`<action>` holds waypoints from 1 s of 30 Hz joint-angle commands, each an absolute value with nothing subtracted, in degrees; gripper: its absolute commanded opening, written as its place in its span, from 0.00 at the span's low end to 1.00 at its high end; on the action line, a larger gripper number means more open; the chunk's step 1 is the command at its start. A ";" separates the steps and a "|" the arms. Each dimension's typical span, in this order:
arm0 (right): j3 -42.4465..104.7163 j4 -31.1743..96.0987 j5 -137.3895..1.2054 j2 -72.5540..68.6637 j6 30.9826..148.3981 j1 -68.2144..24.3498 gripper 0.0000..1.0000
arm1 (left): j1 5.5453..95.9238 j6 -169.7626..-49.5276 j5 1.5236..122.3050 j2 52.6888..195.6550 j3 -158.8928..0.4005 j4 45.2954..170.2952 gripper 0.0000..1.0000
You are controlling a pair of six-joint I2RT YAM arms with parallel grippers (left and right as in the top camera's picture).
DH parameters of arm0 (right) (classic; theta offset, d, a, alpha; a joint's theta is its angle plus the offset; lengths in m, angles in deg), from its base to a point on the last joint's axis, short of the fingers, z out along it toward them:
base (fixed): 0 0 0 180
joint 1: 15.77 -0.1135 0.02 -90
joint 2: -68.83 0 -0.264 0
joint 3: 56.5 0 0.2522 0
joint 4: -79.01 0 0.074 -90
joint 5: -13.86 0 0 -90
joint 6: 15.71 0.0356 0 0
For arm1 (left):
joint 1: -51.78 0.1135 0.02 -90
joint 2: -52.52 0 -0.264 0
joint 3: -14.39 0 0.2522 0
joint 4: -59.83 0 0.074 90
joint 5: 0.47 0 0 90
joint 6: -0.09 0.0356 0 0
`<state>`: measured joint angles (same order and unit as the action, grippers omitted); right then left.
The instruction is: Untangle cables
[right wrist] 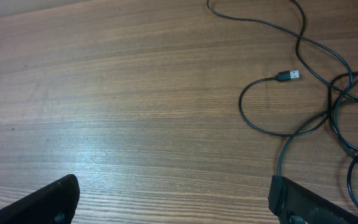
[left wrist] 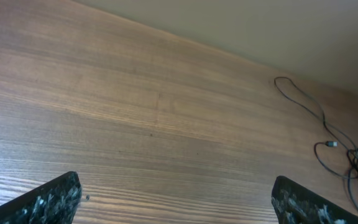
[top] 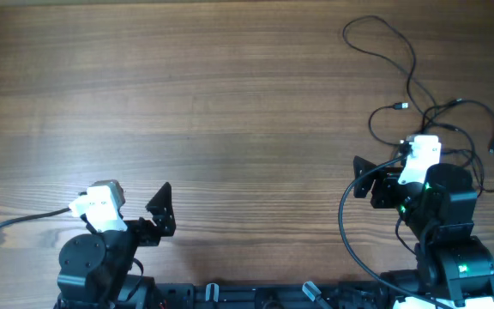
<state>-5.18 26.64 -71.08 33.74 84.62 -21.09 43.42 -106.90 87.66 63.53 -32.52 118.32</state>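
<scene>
The cables are thin black wires lying in loose loops and a tangle at the table's far right; one silvery plug end (top: 400, 106) lies beside the tangle. My right gripper (top: 363, 178) is open and empty, high over the wood just left of the tangle. In the right wrist view the plug (right wrist: 289, 75) and loops lie ahead and to the right of the jaws (right wrist: 173, 205), and one strand runs down to the right finger. My left gripper (top: 163, 213) is open and empty at the near left, far from the cables. The left wrist view (left wrist: 176, 205) shows the plug (left wrist: 332, 144) far to the right.
The wooden table (top: 230, 103) fills the overhead view. A thicker black arm cable (top: 343, 225) curves beside the right arm, and another (top: 15, 221) trails from the left arm. Both arm bases stand at the near edge.
</scene>
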 commanded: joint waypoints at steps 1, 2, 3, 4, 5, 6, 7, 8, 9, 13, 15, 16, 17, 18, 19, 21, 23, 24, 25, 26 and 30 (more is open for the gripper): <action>-5.97 26.59 -71.14 32.82 85.38 -21.00 1.00 | 43.14 -105.94 86.77 63.09 -31.93 119.35 1.00; -5.97 26.59 -71.14 32.45 85.36 -21.00 1.00 | 43.14 -105.94 86.77 63.07 -31.93 120.11 1.00; -5.97 26.59 -71.14 32.10 85.36 -21.00 1.00 | 43.14 -105.94 86.77 63.09 -31.93 121.16 1.00; -5.97 26.62 -71.14 31.46 85.36 -21.00 1.00 | 43.14 -105.94 86.77 63.07 -31.93 122.80 1.00; -5.97 26.59 -71.14 31.00 85.36 -21.00 1.00 | 43.14 -105.94 86.77 63.09 -31.93 124.18 1.00; -5.97 26.62 -71.14 30.50 85.38 -21.00 1.00 | 43.14 -105.94 86.77 63.07 -31.93 125.47 1.00; -5.97 26.62 -71.14 30.00 85.36 -21.00 1.00 | 43.14 -105.94 86.77 63.09 -31.93 126.89 1.00; -5.97 26.62 -71.14 29.12 85.38 -21.00 1.00 | 43.14 -105.94 86.77 63.07 -31.93 129.03 1.00; -5.97 26.62 -71.14 28.12 85.38 -21.00 1.00 | 43.14 -105.94 86.77 63.07 -31.93 130.82 1.00; -6.03 26.64 -71.14 27.00 85.38 -20.94 1.00 | 43.14 -105.94 86.79 63.07 -31.93 134.10 1.00; -6.03 26.59 -71.14 28.53 85.36 -20.94 1.00 | 43.14 -105.94 86.79 63.07 -31.93 134.08 1.00; -6.03 26.62 -71.14 29.32 85.38 -20.94 1.00 | 43.14 -105.94 86.79 63.07 -31.93 134.08 1.00; -6.05 26.62 -71.14 30.28 85.38 -20.94 1.00 | 43.14 -105.94 86.79 63.07 -31.93 134.08 1.00; -6.08 26.57 -71.16 31.42 85.36 -20.94 1.00 | 43.14 -105.94 86.77 63.07 -31.93 134.08 1.00; -6.08 26.24 -71.16 32.75 84.88 -20.94 1.00 | 43.14 -105.94 86.79 63.07 -31.93 134.08 1.00; -6.14 25.35 -72.76 36.05 83.55 -20.94 1.00 | 43.14 -105.94 86.79 63.07 -31.93 134.08 1.00; -6.64 26.09 -74.77 40.10 82.81 -20.94 1.00 | 43.16 -105.94 86.77 63.07 -31.93 134.08 1.00; -7.19 26.70 -75.29 42.02 82.83 -20.94 1.00 | 43.14 -105.94 86.77 63.07 -31.93 134.08 1.00; -8.37 28.34 -75.49 44.71 82.78 -20.85 1.00 | 43.14 -105.94 86.79 63.07 -31.93 134.08 1.00; -9.53 29.87 -75.47 46.94 82.83 -20.59 1.00 | 43.14 -105.94 86.77 63.07 -31.93 134.08 1.00; -15.69 38.96 -75.01 56.34 83.37 -18.95 1.00 | 43.14 -105.94 86.79 63.07 -31.93 134.08 1.00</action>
